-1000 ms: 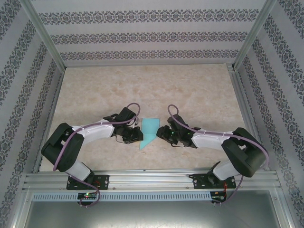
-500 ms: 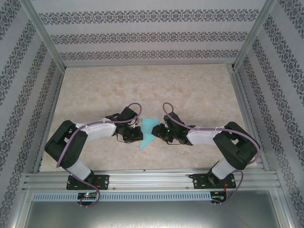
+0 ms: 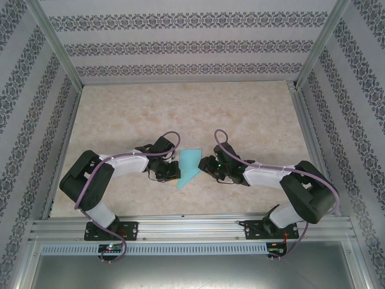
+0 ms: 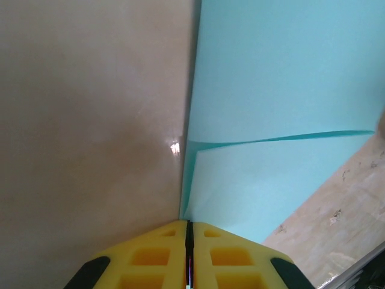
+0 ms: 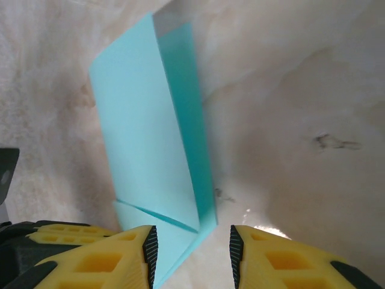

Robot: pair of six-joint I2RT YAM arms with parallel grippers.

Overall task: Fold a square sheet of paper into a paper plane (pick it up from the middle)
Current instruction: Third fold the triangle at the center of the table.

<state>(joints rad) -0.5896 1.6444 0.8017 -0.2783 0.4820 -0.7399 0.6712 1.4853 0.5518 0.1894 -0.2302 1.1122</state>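
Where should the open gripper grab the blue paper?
Best bet: take the paper by its near corner, coming in low from the right. It lies almost flat on the table, so only a thin edge fits, and that corner sits between the open fingers of the right gripper.

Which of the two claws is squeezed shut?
The left gripper: its yellow fingers meet, pressing on the turquoise paper. The right gripper has a gap between its fingers.

No legible txt, labels or nos. anywhere.
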